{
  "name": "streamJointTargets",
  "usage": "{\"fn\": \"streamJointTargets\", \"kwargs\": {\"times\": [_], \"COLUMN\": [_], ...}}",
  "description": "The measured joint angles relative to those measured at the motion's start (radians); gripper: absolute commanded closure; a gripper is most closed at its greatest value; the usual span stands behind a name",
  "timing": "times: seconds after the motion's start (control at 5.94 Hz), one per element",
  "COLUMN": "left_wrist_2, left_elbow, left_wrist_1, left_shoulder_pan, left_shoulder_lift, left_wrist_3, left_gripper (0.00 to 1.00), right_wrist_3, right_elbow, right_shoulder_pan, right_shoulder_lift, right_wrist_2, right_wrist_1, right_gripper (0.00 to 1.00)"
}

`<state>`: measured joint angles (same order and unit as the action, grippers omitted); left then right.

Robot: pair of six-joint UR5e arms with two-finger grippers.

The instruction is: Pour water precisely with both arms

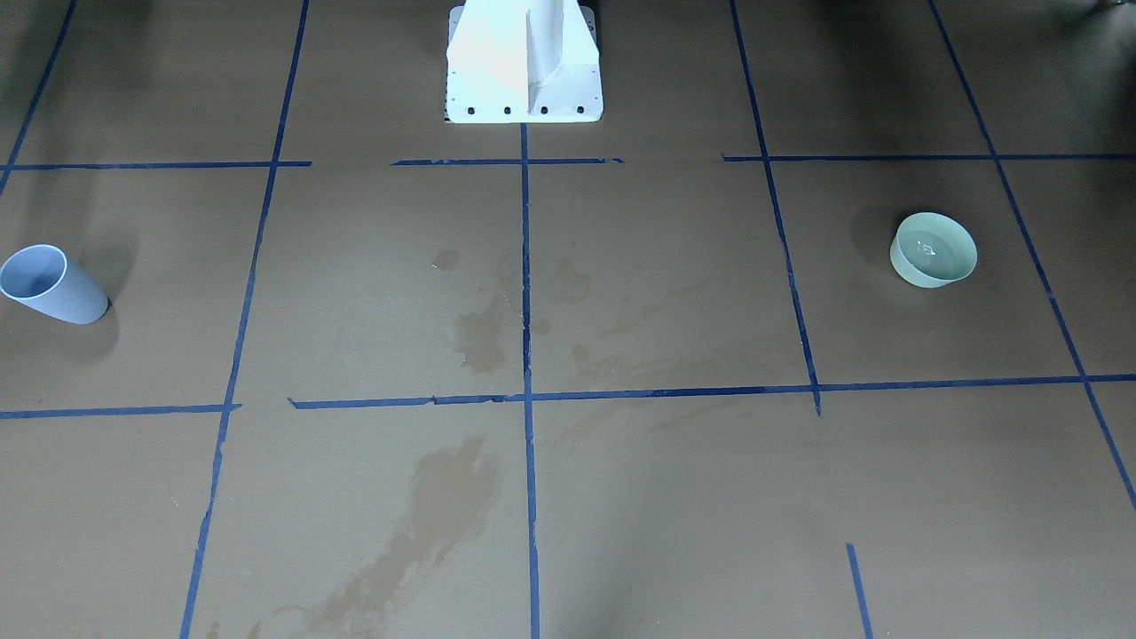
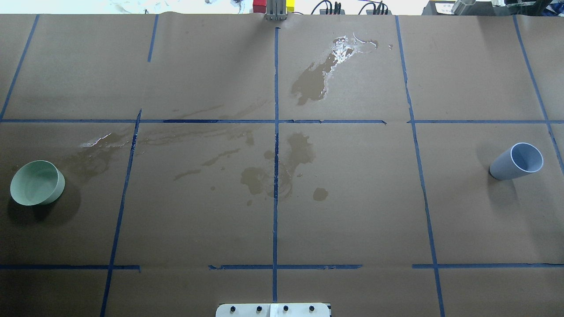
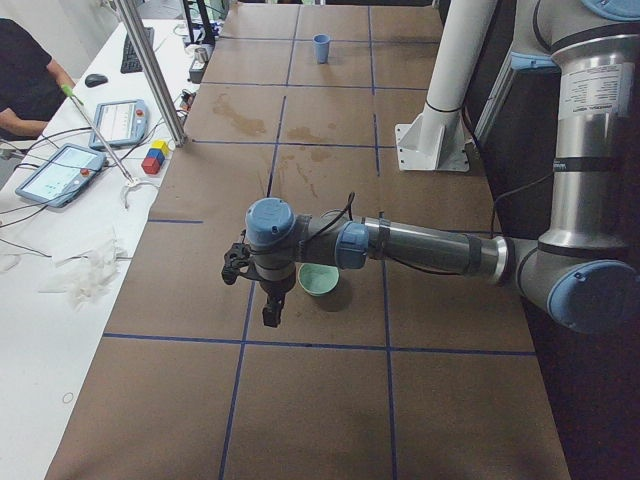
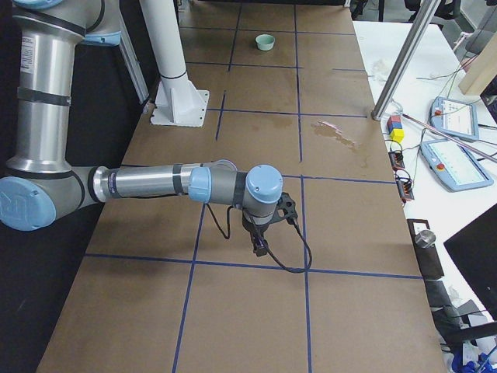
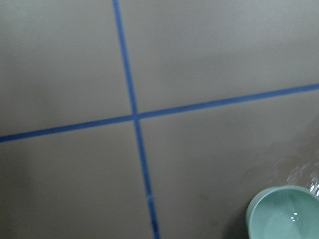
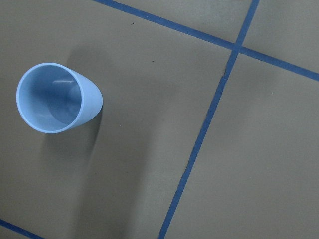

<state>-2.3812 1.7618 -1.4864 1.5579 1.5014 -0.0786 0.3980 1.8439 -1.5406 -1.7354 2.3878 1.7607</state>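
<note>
Front-facing view: green bowl (image 1: 934, 250) stands upright on view's right, so in robot's left half, on brown table paper (image 1: 674, 497). The faint glint inside is water (image 1: 926, 252), a small amount. Blue cup (image 1: 53, 284) stands upright at the opposite edge, well apart from bowl. White pedestal (image 1: 524, 62) is top centre, with wet patches (image 1: 444, 506) between the vessels. No arm in shot.

Overhead view: bowl at left edge, cup at right edge, more damp stains mid-table, blue tape (image 2: 276, 176) grid. No grippers visible.

Left side view: left arm (image 3: 430, 248) is near and reaches out low. Left gripper (image 3: 270, 308) hangs just beside bowl and looks apart from it. Finger spacing cannot be told from here. Person (image 3: 25, 80) sits at side desk.

Right side view: right arm (image 4: 155, 185) is near, right gripper (image 4: 258, 247) points down. Cup is hidden by wrist. Cannot tell whether fingers are spread or closed.

Left wrist view: bowl in lower right corner, sheen inside, no fingers in frame.

Right wrist view: cup upper left, interior looks dry, no fingers in frame.

Handling, as judgement: both vessels look like thin, light plastic and would likely flex if squeezed hard. Bowl is shallow, so water would slosh with a fast tilt. Best hold on bowl is probably the rim, one finger inside and one outside. Cup is best pinched across its mid-wall. Damp paper may let either one slide.
</note>
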Motion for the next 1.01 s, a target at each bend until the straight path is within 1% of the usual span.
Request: {"fn": "streamJointTargets", "kwargs": {"times": [0.34,0.67,0.84,1.01], "left_wrist_2": [-0.029,-0.032,-0.033,-0.034], "left_elbow": [-0.001,-0.006,-0.001,0.007], "left_wrist_1": [0.015,0.015,0.016,0.019], "left_shoulder_pan": [0.010,0.011,0.011,0.011], "left_shoulder_lift": [-0.046,-0.054,-0.054,-0.054], "left_wrist_3": [-0.010,-0.012,-0.012,-0.012], "left_gripper": [0.00,0.00,0.00,0.00], "right_wrist_3": [-0.013,-0.016,-0.038,-0.118], "right_elbow": [-0.006,-0.030,-0.044,-0.059], "right_shoulder_pan": [0.016,0.025,0.025,0.023], "right_shoulder_lift": [0.006,0.012,0.012,0.009], "right_wrist_2": [0.001,-0.003,-0.002,0.001], "right_wrist_1": [-0.001,-0.012,-0.028,-0.062], "right_gripper": [0.00,0.00,0.00,0.00]}}
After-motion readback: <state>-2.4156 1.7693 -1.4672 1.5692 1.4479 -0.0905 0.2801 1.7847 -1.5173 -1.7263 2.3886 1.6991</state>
